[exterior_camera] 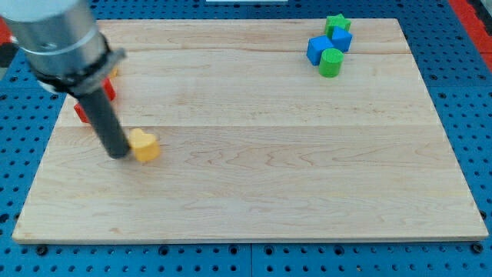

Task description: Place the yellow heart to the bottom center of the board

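Observation:
The yellow heart (144,145) lies on the wooden board (254,192) at the view's left, about midway down. My tip (119,154) rests on the board just left of the heart, touching or nearly touching its left side. The rod rises up and left to the grey arm body at the view's top left.
Red blocks (108,90) sit at the left edge, partly hidden behind the rod; their shapes cannot be made out. At the top right stand a green star (336,24), two blue blocks (340,38) (317,49) and a green cylinder (330,62). Blue pegboard surrounds the board.

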`<action>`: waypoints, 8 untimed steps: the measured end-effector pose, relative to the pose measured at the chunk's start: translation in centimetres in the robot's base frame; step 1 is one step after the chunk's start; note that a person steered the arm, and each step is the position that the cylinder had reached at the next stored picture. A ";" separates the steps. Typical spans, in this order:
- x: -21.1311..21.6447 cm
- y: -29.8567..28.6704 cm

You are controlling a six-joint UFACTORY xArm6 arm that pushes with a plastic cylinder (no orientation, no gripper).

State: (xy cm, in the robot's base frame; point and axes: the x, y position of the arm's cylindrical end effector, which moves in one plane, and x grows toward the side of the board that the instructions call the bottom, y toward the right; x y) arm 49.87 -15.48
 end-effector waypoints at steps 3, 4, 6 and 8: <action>-3.0 3.6; -3.0 8.1; -4.3 11.5; -2.1 14.2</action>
State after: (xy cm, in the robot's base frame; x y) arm 47.80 -1.32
